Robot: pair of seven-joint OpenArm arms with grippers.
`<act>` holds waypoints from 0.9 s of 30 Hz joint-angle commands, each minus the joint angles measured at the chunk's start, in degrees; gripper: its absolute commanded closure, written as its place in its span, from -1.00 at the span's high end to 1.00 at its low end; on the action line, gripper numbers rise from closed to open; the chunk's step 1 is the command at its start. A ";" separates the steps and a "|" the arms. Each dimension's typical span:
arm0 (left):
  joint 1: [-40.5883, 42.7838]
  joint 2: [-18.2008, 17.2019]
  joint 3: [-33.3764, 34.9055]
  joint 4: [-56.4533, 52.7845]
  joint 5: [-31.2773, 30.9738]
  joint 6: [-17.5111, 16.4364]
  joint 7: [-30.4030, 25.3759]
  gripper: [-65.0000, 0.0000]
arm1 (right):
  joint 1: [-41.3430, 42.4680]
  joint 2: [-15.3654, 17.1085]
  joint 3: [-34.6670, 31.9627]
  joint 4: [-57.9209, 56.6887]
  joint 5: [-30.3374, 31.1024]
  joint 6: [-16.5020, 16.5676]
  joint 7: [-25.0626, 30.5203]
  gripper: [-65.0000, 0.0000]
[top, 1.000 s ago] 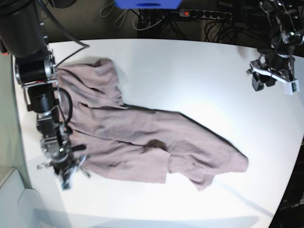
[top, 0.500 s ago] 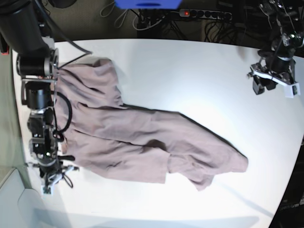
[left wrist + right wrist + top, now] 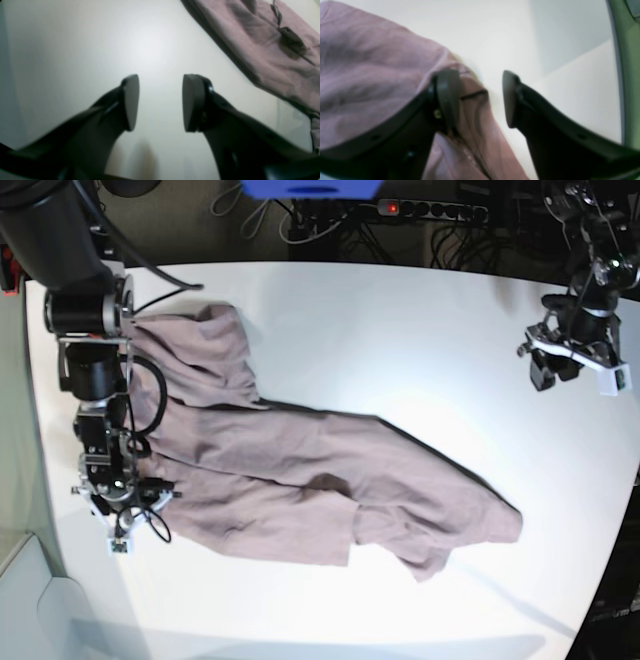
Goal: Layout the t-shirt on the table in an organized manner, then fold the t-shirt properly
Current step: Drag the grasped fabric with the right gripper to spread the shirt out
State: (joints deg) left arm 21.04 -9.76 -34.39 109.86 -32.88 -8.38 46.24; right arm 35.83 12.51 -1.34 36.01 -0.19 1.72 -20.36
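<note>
Base view: we see the dusty mauve-pink short-sleeved fabric t-shirt (image 3: 300,480) lying rumpled, spread from the left edge of the large smooth white desk (image 3: 400,330) toward its right edge.
Right tool (image 3: 480,98): we find its jaws parted over the shirt's edge, one finger against the cloth, nothing clamped.
Left tool (image 3: 160,102): we see it parted and empty above bare desk near the right edge.

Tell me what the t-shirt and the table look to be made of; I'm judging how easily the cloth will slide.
The t-shirt looks like soft matte knit fabric, likely cotton or a blend: it wrinkles, folds and drapes limply, without shine. The table looks like a hard, smooth white surface, perhaps laminate or coated board: it shows a soft glare patch and no texture.
</note>
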 commanded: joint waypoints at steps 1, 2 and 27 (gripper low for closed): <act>-0.42 -0.66 -0.20 0.86 -0.57 -0.10 -1.36 -0.15 | 1.92 0.72 0.25 0.78 -0.12 -0.18 1.33 -0.04; -0.42 -0.66 -0.20 0.86 -0.57 -0.10 -1.36 -0.15 | 1.92 0.54 0.25 0.78 -0.12 -0.18 1.33 -0.04; -0.42 -0.66 -0.38 0.77 -0.48 -0.10 -1.36 -0.15 | -28.67 -3.68 -0.11 41.05 -0.12 -0.09 -15.90 -1.00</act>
State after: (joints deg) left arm 20.80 -9.67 -34.44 109.82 -32.97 -8.38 46.06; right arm 5.45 8.64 -1.45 77.01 -0.75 1.48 -35.46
